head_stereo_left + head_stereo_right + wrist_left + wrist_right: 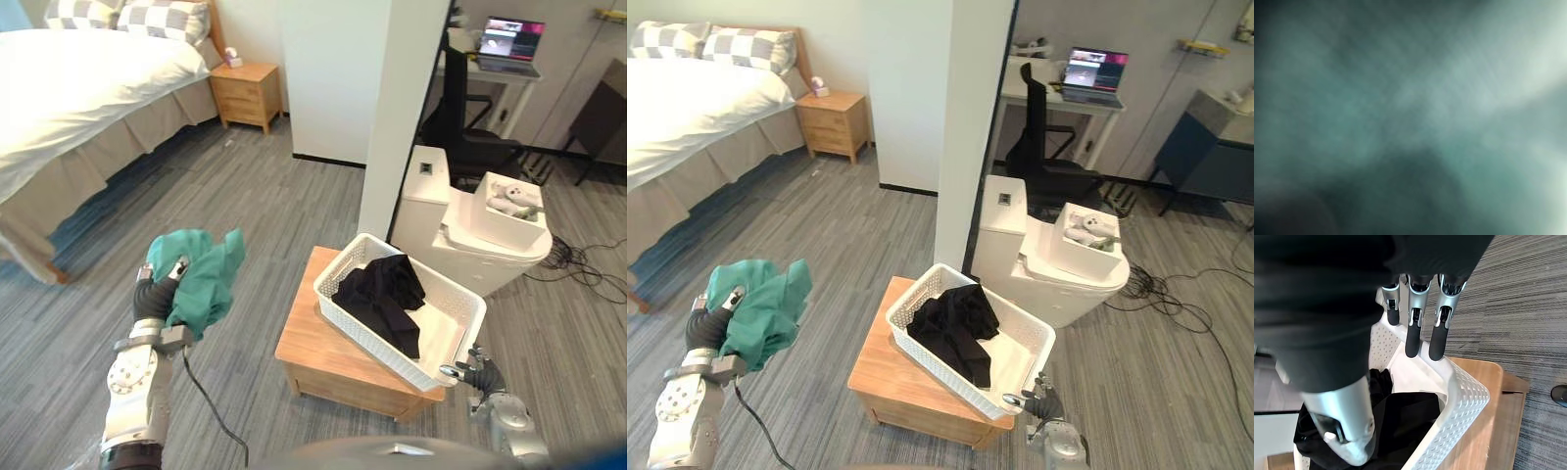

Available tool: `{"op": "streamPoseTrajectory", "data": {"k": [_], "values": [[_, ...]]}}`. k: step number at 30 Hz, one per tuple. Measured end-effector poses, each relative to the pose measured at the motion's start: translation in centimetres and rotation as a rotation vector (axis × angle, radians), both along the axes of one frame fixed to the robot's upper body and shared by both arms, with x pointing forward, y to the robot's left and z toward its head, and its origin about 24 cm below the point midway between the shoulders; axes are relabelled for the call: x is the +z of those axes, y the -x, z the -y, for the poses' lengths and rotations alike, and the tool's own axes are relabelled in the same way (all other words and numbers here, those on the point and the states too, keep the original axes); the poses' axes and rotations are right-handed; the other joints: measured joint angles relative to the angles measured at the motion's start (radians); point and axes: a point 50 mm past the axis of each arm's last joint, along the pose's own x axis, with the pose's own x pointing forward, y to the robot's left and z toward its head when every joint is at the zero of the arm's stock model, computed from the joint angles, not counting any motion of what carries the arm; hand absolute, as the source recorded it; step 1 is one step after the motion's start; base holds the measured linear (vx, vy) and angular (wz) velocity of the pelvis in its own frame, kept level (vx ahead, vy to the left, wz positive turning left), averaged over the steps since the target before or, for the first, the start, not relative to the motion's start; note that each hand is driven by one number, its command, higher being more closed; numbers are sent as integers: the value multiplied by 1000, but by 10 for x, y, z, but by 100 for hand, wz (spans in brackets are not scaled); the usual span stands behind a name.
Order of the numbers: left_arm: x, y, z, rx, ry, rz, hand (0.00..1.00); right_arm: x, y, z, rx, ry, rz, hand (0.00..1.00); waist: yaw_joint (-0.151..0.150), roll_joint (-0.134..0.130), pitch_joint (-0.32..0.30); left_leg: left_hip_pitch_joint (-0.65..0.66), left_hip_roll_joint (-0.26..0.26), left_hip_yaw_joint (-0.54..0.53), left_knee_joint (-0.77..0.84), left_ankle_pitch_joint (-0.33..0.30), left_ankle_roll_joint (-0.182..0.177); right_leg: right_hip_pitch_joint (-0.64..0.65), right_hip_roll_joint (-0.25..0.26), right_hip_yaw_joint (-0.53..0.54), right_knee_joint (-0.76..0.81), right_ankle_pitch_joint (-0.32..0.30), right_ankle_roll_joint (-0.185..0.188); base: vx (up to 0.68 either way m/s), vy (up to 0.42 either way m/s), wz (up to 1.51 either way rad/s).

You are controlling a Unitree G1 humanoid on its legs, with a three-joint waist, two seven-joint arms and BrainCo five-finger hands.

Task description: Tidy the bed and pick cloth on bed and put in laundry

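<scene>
Clearly, my left hand (pixel 154 296) had its fingers curled into a bunched teal-green cloth (pixel 208 272), holding it up over the grey plank floor (pixel 245 196), to the left of the small wooden table (pixel 312 345) and apart from it. Close against the left wrist camera I saw only that green fabric.

On the table sat a white perforated laundry basket (pixel 372 348), tilted, with a black garment (pixel 384 294) heaped inside. My right hand (pixel 480 375) was at the basket's near right corner. From the right wrist, its fingers (pixel 1411 333) reached out straight with their dark tips on the basket's rim, the thumb held apart above the black garment, so the hand was open rather than clamped on anything.

The bed (pixel 78 78) with its white cover lay well away at the far left, a wooden nightstand (pixel 247 93) beside it.
</scene>
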Motion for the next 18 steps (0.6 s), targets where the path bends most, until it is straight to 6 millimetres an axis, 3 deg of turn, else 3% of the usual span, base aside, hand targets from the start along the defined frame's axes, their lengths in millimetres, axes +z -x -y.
{"op": "streamPoseTrajectory", "data": {"k": [4, 6, 10, 13, 18], "values": [[18, -22, 20, -97, -65, 51, 100, -10, 26, -3, -29, -47, -71, 0, -9, 6, -18, 27, 7, 66, 1, -6, -9, 2, 8, 36, 0, -2, -2, 64, 15, -33], [28, -36, 31, -120, -94, 80, 100, -23, 64, -8, -49, -82, -201, 0, -14, 18, -25, 35, 15, 121, 0, -10, -14, -3, 11, 69, 0, -2, -3, 25, 11, -29], [41, -48, 36, -121, -88, 121, 100, -28, 102, -8, -93, -97, -282, 0, -55, 36, -32, 52, 20, 194, 1, -16, -23, -11, 19, 112, 1, -1, -3, 4, -7, -30], [52, -56, 42, -138, -86, 159, 100, -26, 105, -7, -77, -80, -266, 0, -64, 36, -36, 66, 25, 227, 1, -19, -27, -15, 29, 138, 0, 5, -8, -36, -31, -34], [54, -60, 50, -171, -73, 173, 100, -20, 91, -8, -49, -63, -171, 0, -65, 37, -38, 70, 32, 247, 1, -25, -35, -23, 41, 164, 0, 10, -14, -42, -43, -11]]}}
